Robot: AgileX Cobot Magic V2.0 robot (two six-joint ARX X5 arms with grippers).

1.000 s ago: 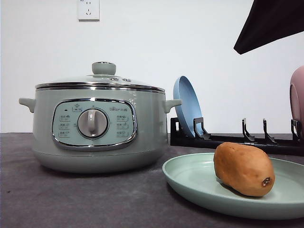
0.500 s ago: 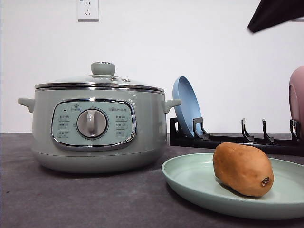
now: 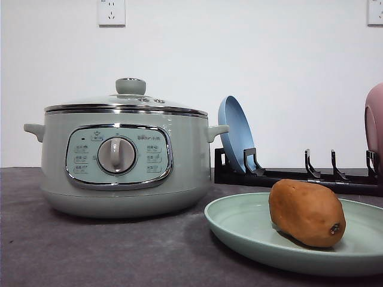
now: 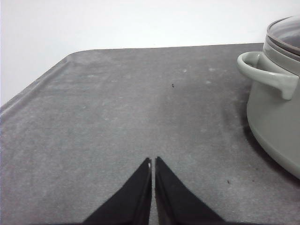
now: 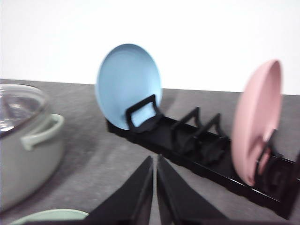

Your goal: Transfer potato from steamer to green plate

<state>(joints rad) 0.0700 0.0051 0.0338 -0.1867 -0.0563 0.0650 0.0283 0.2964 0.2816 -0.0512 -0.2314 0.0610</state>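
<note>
A: Potato [image 3: 307, 213] lies on the green plate [image 3: 239, 227], beside the lidded steamer [image 3: 122, 158].

B: Transfer looks finished. Left tool [image 4: 153, 161] and right tool [image 5: 155, 159], both pressed together, empty, need only stay clear.

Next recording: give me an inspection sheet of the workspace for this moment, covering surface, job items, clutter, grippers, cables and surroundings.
Surface: dark grey table, a few small specks in the left wrist view.
Job's things: potato lies on the green plate, dark spot facing front right; steamer stands to the plate's left with its glass lid on.
Clutter: black dish rack behind the plate holds a blue plate and a pink dish, both on edge.
Grippers: left gripper shut, empty, above bare table beside the steamer's handle; right gripper shut, empty, facing the rack.
Cables: nothing seen.
Surroundings: white wall with a socket above the steamer.
</note>
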